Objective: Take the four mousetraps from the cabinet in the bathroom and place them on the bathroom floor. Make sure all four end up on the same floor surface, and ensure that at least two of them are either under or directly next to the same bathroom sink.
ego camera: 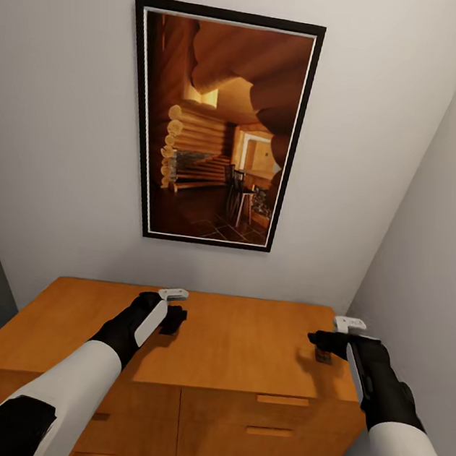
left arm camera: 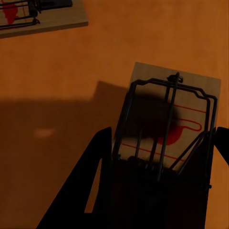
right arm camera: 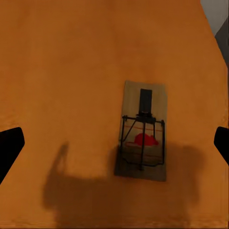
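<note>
Your left gripper (left arm camera: 162, 157) sits clamped around a mousetrap (left arm camera: 174, 114) held just above the cabinet (ego camera: 239, 347) top — a second mousetrap (left arm camera: 38, 16) lies nearby. Your right gripper (right arm camera: 114, 143) hangs spread wide above another mousetrap (right arm camera: 142, 133), flat on the same wooden top, fingers (right arm camera: 9, 143) well apart from it. A framed picture (ego camera: 217, 128) hangs above.

Dim, warm overhead light; soft arm shadows on cabinet top (ego camera: 239, 347); wrist views dark, slightly blurred.
</note>
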{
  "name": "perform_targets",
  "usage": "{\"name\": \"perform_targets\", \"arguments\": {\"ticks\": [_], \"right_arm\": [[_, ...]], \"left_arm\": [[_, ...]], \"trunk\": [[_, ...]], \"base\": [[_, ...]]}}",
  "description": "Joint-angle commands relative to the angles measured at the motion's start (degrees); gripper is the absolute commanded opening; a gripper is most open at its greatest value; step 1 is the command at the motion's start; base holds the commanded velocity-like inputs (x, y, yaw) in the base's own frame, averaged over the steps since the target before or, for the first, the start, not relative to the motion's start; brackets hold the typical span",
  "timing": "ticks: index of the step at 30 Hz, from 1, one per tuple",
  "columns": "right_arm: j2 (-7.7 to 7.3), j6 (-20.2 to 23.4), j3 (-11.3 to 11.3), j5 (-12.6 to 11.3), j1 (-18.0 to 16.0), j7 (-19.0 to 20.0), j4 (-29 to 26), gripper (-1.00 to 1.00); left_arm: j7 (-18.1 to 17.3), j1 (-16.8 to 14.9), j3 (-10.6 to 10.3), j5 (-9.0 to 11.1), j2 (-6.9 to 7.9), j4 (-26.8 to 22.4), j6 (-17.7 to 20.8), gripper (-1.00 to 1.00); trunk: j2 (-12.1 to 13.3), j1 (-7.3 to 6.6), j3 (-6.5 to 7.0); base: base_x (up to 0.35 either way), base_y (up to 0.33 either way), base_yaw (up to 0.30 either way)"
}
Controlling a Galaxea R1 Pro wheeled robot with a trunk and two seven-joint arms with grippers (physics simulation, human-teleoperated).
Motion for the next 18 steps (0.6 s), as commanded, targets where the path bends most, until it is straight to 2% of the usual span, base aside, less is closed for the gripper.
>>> {"name": "perform_targets", "arguments": {"ticks": [1,5,6,11,15,16,18], "right_arm": [[0.01,0.2,-0.1,0.6,-0.1,0.4,0.5,1.00],[-0.03,0.1,-0.2,1.3,-0.1,-0.2,1.9,1.00],[-0.10,0.1,-0.3,2.2,-0.2,-1.2,2.5,1.00],[-0.86,0.2,-0.3,2.7,-2.1,-2.0,4.6,1.00],[-1.60,0.0,-0.3,2.8,-5.6,-2.5,11.8,1.00],[-1.73,-0.1,-0.3,3.0,-7.1,-2.9,15.1,1.00],[-1.82,-0.3,-0.3,3.2,-8.3,-3.3,17.5,1.00]], "left_arm": [[0.5,0.0,-0.2,0.5,0.02,-0.1,0.2,-1.00],[0.5,0.0,-0.2,0.5,-0.04,-0.1,0.2,-1.00],[0.5,0.0,-0.2,0.6,-0.08,-0.1,0.2,-1.00],[0.5,0.0,-0.2,0.6,-0.11,-0.1,0.2,-1.00],[0.5,0.0,-0.2,0.5,-0.11,-0.1,0.2,-1.00],[0.5,0.0,-0.2,0.5,-0.11,-0.1,0.2,-1.00],[0.5,0.0,-0.2,0.5,-0.11,-0.1,0.2,-1.00]], "trunk": [[-0.1,0.02,-0.11],[-0.1,0.02,-0.11],[-0.1,0.02,-0.11],[-0.1,0.02,-0.11],[-0.1,0.02,-0.11],[-0.1,0.02,-0.11],[-0.1,0.02,-0.11]], "base": [[0.000,0.000,0.000],[0.000,0.000,0.000],[0.000,0.000,0.000],[0.000,0.000,0.000],[0.000,0.000,0.000],[0.000,0.000,0.000],[0.000,0.000,0.000]]}}
